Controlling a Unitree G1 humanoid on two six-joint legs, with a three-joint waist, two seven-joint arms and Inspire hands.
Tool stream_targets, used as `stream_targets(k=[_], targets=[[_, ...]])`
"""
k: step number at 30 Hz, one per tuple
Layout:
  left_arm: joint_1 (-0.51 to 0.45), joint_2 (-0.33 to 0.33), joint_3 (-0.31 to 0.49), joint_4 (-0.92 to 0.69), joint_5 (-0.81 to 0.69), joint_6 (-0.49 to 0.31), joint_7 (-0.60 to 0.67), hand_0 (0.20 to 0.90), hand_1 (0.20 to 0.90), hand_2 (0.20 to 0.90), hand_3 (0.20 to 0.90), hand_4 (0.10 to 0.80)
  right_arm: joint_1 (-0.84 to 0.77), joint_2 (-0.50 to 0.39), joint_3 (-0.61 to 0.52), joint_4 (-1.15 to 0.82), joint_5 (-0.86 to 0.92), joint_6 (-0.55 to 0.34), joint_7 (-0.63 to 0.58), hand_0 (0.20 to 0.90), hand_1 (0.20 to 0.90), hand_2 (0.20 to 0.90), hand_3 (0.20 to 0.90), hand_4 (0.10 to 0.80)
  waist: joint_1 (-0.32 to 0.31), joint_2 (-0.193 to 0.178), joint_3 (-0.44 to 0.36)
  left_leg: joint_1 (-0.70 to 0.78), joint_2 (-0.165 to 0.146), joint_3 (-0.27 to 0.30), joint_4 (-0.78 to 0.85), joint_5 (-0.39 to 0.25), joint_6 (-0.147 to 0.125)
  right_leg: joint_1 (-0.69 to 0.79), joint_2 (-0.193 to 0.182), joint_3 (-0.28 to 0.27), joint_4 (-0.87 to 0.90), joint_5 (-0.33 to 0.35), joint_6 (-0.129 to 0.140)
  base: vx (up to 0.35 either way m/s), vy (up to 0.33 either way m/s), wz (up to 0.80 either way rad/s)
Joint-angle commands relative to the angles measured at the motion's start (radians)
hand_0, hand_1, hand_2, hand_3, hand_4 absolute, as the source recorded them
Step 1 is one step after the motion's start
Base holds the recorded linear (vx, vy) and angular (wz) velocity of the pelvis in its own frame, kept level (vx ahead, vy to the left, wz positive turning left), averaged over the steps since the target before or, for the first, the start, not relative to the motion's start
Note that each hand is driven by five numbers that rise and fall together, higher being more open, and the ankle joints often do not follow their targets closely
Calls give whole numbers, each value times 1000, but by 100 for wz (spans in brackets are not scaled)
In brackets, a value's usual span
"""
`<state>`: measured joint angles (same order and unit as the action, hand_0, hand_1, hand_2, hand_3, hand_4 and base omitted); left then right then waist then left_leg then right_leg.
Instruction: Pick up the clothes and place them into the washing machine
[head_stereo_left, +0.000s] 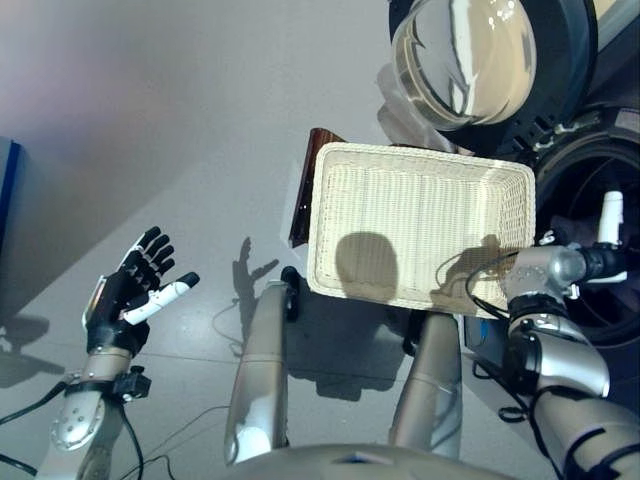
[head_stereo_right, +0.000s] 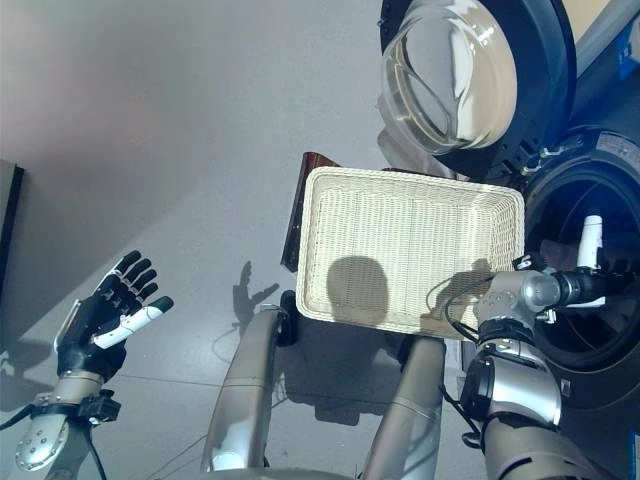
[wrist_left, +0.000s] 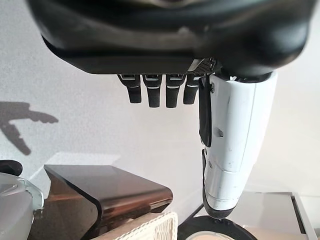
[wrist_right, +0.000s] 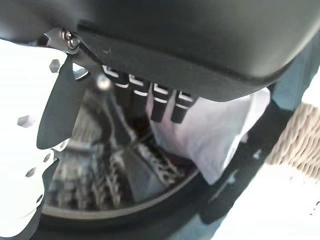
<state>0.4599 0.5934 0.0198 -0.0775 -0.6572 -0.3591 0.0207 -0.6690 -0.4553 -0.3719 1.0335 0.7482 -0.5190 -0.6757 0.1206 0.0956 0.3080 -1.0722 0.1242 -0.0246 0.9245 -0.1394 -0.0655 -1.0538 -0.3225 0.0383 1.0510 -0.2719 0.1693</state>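
The shallow wicker basket (head_stereo_left: 322, 215) rests empty on the low dark brown box (head_stereo_left: 304, 190) beside the washing machine. My right hand (head_stereo_left: 609, 222) reaches into the machine's round opening (head_stereo_right: 560, 200). In the right wrist view its fingers (wrist_right: 159, 102) are straight, and a white cloth (wrist_right: 215, 132) lies just past them inside the drum, beside something grey and patterned (wrist_right: 100, 175). I cannot tell whether the fingers touch the cloth. My left hand (head_stereo_left: 130, 290) is open and empty over the floor at the far left, fingers (wrist_left: 155, 92) spread and white thumb (wrist_left: 235, 145) out.
The machine's round glass door (head_stereo_left: 465, 60) stands swung open above the basket. The dark door rim (wrist_right: 235, 185) runs below my right hand. Grey floor (head_stereo_left: 150, 120) spreads to the left of the basket. The brown box (wrist_left: 115, 187) and a basket corner (wrist_left: 152, 227) show past my left hand.
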Motion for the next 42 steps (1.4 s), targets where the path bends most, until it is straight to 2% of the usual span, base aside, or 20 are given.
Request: stream_targets(k=[1,8,11,15,30,42], targets=[[-41,-13,92,-16,9,-123,3,900,900,900,900,800,40,-44,39,-89,-100,-35,16,900,900,900,900,800,1,-26,-38,18,7,20,-135,24,-8,-20,-9,26,-105,76,-1,0,0,0],[-34,-29,109,-7,14,-123,-9,900,900,900,900,800,92,-36,69,-126,-121,-28,82,900,900,900,900,800,-5,-33,-40,25,13,21,-138,26,-9,-18,-6,27,-112,80,-3,0,0,0],[-34,-24,114,-8,2,-115,-28,900,900,900,900,800,117,-41,90,-110,-63,-5,175,900,900,900,900,800,-11,-39,-38,26,19,25,-138,28,-11,-17,-7,26,-113,84,-5,-8,-3,-1],[-31,-25,118,-6,-7,-106,-42,900,900,900,900,800,126,-48,86,-58,-19,11,215,900,900,900,900,800,-12,-42,-37,28,21,28,-135,27,-12,-19,-5,28,-114,87,-7,-20,-14,-5],[-7,-12,147,-24,-42,-77,-74,900,900,900,900,800,88,-82,67,116,122,71,300,900,900,900,900,800,2,-33,-34,20,27,26,-125,26,-17,-34,-4,28,-98,78,-8,-1,-5,0],[0,-11,137,-40,-64,-75,-79,900,900,900,900,800,94,-111,62,128,105,80,287,900,900,900,900,800,7,-20,-20,15,26,23,-123,27,-17,-47,-3,27,-87,73,-8,0,0,0]])
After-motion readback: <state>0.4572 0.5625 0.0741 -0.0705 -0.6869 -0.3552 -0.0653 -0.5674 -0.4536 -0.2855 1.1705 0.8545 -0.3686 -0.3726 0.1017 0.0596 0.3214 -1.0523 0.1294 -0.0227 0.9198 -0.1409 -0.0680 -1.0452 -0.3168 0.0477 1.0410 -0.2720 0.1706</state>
